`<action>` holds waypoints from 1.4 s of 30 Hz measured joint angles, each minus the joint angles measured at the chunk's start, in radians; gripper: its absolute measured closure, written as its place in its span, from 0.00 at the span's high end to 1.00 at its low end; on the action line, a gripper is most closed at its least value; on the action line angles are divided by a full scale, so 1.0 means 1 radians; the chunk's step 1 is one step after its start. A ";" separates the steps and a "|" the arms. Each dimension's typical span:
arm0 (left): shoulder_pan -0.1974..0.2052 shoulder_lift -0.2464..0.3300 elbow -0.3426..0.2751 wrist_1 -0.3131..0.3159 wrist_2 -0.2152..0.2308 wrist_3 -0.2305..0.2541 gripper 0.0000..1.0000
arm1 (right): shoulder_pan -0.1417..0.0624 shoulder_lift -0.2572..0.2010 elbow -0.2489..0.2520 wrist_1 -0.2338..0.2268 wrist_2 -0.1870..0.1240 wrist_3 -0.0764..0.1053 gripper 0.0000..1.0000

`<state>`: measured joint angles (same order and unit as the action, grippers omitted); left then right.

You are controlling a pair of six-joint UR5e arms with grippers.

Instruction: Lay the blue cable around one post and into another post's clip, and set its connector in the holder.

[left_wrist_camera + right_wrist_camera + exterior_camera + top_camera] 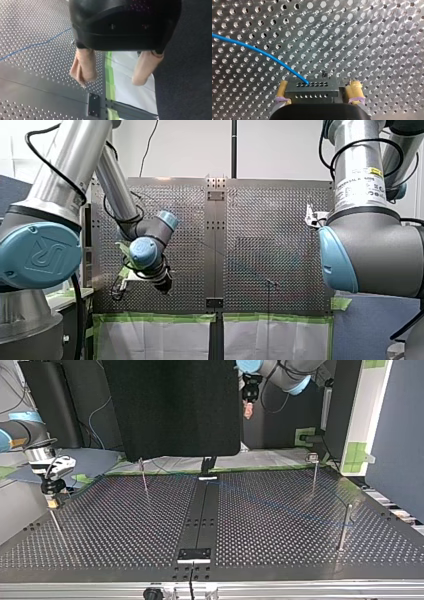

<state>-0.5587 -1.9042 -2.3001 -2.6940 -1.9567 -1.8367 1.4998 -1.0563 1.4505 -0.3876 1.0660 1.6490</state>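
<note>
In the right wrist view a black connector (312,88) with rows of small holes sits between the yellow pads (355,91) of my right gripper (318,87). The pads flank it and a narrow gap shows on one side. The blue cable (262,51) leaves the connector and curves away over the perforated plate. In the top view my right gripper (53,502) hangs over a thin post (57,527) at the left. My left gripper (111,77) is open with beige fingers (83,66) and nothing between them. It is raised beyond the table's far edge (247,410), and the cable (37,45) lies on the plate beside it.
Four slim posts stand on the plate in the top view, one at the back left (144,477), one at the back right (314,472), one nearer on the right (345,527) and one at the left. A black panel (172,407) hides the far middle. Green tape (155,318) lines the table's edge.
</note>
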 joint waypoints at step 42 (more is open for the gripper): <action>0.049 0.000 -0.085 0.377 0.269 -0.048 0.99 | 0.000 0.000 0.000 0.000 0.000 0.000 1.00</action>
<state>-0.5095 -1.9042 -2.3850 -2.3174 -1.6878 -1.8851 1.4998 -1.0562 1.4506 -0.3876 1.0660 1.6490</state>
